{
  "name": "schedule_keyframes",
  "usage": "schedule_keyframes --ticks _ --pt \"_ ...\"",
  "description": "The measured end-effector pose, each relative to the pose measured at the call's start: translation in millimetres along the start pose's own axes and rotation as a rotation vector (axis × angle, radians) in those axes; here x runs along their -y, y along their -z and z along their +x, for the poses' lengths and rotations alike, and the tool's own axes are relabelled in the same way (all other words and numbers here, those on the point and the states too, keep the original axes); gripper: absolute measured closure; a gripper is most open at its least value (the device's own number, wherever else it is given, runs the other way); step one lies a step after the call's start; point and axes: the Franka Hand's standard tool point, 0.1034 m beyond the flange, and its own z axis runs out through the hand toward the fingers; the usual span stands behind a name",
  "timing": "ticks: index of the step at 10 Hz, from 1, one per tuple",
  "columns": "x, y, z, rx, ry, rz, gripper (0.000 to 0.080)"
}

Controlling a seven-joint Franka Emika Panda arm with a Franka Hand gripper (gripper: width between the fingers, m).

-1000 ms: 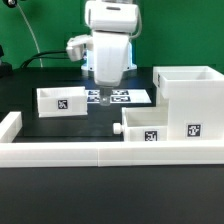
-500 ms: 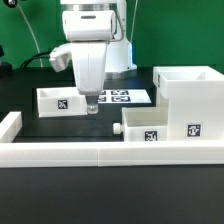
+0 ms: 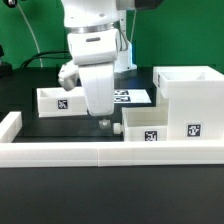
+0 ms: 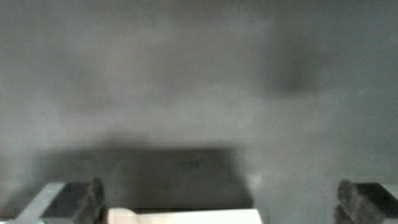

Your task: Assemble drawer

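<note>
Step in hand, by judgement: approach to the small white plastic knobbed tray (image 3: 145, 130), which lay just beside the tall white box-shaped housing (image 3: 190, 105). The second small white tray (image 3: 60, 100) sat well apart, toward the exterior view's left. The pincer (image 3: 103, 122) hung low near the knob, fingers (image 4: 68, 200) spread wide, holding nothing. The next move would call for alignment on the tray before closing. Desk (image 3: 40, 128) black; green backdrop (image 3: 25, 30) behind.

Blurry grey surface (image 4: 196, 80), dark jaws well apart, pale patch (image 4: 169, 215) beside one.
</note>
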Motion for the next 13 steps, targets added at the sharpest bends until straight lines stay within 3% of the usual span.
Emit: schedule_keyframes --ticks 8,11,13 --pt "-2.0 -4.9 57.0 -0.015 -0.168 0.006 0.015" --pt "-6.5 -3.2 64.5 -0.02 -0.191 0.003 0.015" --pt "-5.7 -3.4 58.1 -0.019 -0.199 0.002 0.015"
